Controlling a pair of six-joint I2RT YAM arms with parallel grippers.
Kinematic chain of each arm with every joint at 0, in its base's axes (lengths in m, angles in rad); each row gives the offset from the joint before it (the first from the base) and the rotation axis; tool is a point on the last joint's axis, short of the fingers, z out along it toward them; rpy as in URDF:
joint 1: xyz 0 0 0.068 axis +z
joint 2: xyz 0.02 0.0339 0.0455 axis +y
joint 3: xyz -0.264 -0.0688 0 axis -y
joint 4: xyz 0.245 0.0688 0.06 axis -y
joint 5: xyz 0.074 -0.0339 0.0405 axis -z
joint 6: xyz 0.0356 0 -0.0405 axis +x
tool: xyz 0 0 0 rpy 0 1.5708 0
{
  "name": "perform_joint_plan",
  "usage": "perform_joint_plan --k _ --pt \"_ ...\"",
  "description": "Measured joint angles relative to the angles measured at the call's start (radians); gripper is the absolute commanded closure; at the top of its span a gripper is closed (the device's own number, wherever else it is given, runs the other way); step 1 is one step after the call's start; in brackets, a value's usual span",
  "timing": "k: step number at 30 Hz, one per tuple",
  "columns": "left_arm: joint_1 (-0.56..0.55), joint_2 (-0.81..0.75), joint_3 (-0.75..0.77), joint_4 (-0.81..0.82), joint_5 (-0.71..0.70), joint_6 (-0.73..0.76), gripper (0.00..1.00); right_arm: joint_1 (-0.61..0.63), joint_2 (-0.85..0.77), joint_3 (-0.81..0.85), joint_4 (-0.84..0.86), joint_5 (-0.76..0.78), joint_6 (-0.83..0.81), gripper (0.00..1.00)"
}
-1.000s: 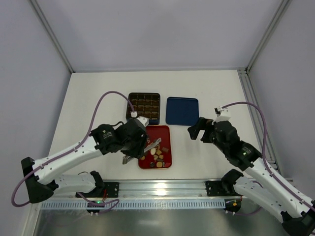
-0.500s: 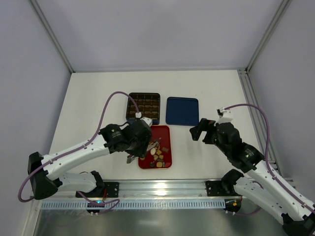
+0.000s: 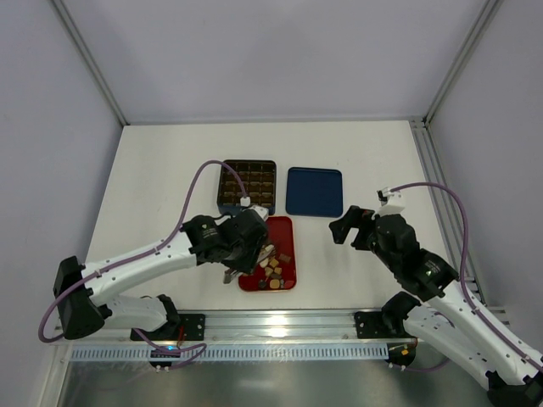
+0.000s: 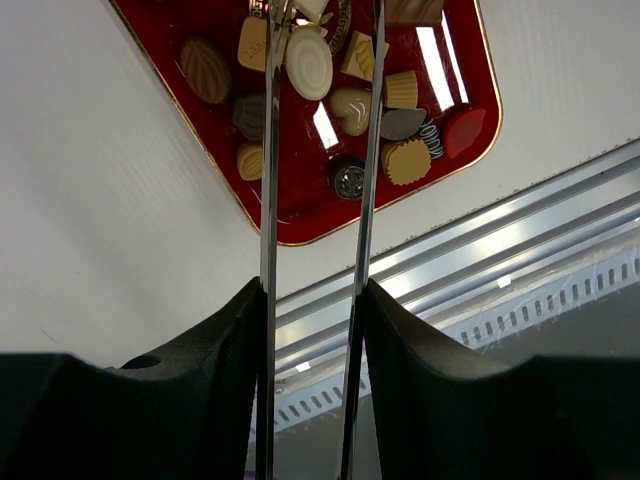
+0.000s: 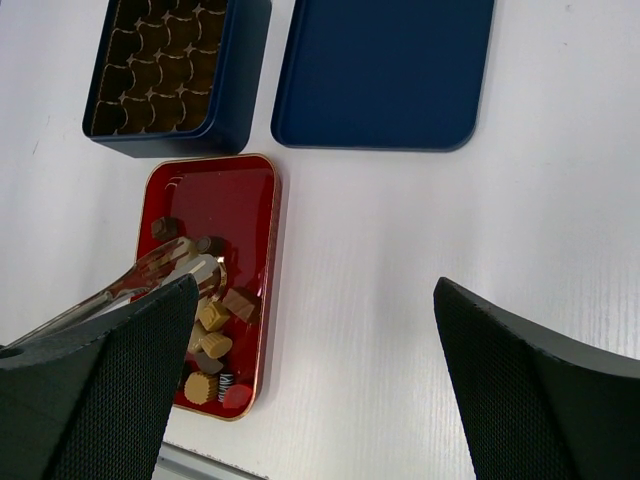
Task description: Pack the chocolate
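Nearest me, the metal rail runs along the front edge of the table. My left claw is narrowed onto a pair of thin metal tongs. Each black pad lies against the outside of one blade, and the blades run forward and down over the red tray. The tray lies flat on the table just past the rail, its long side pointing away from me. The chocolate sits loose in the tray's near half: dark brown, tan and cream pieces, round, fluted and square, plus one red piece at the near right corner. The blade tips reach in among them. A cream oval piece with a swirl on top lies between the two blades, against the left one. I cannot tell whether the tips pinch it, since they run out of the top of my wrist view. My right claw stands wide, holding nothing, and hovers above bare table to the right of the tray, apart from it. Farther out, the gridded box, dark blue outside with a brown cell insert, sits just beyond the tray's far short edge. The flat blue lid lies just beside the box on its right, not touching it.
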Motion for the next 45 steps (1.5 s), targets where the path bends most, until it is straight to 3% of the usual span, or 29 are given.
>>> perform_joint_plan --k 19,33,45 --pt "-0.026 0.042 0.000 0.016 0.001 -0.021 0.63 0.000 -0.008 -0.017 -0.003 0.010 0.001 0.00" --pt "-0.027 0.053 0.003 0.018 -0.018 -0.019 0.77 0.000 -0.008 -0.026 -0.003 0.014 0.004 0.00" --pt "-0.019 0.056 0.134 -0.016 -0.050 0.012 0.77 0.000 -0.008 -0.026 -0.003 0.018 0.003 0.00"
